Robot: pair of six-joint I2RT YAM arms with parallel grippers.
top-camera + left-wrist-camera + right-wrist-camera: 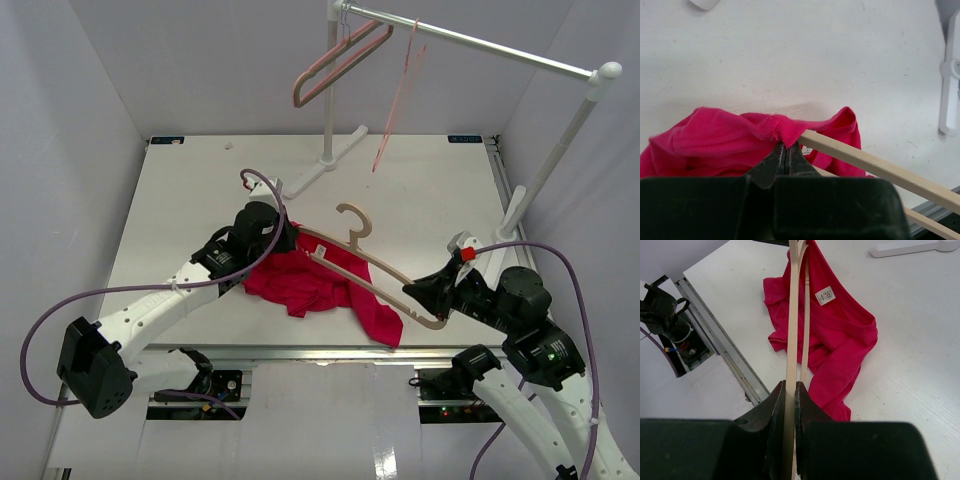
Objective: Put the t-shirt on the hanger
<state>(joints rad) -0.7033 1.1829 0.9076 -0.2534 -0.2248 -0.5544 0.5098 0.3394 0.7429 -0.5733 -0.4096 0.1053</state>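
Observation:
The red t-shirt [318, 287] lies crumpled near the table's front edge, its white label [826, 295] showing inside the neck. The tan wooden hanger [372, 268] slants across it, hook pointing away from the arms, with its left arm end poked under the shirt's neck hem. My left gripper [284, 240] is shut on that hem; in the left wrist view its tips [786, 150] pinch the red edge right beside the hanger bar [875, 165]. My right gripper [426, 296] is shut on the hanger's right end. The right wrist view shows this bar [790, 340] clamped between the fingers.
A white clothes rack stands at the back: its rail [480, 42] carries a pinkish-brown hanger [335, 65] and a thin pink wire hanger [400, 100]. Its feet [325, 165] and right post [515, 215] rest on the table. A metal rail [300, 352] runs along the front edge.

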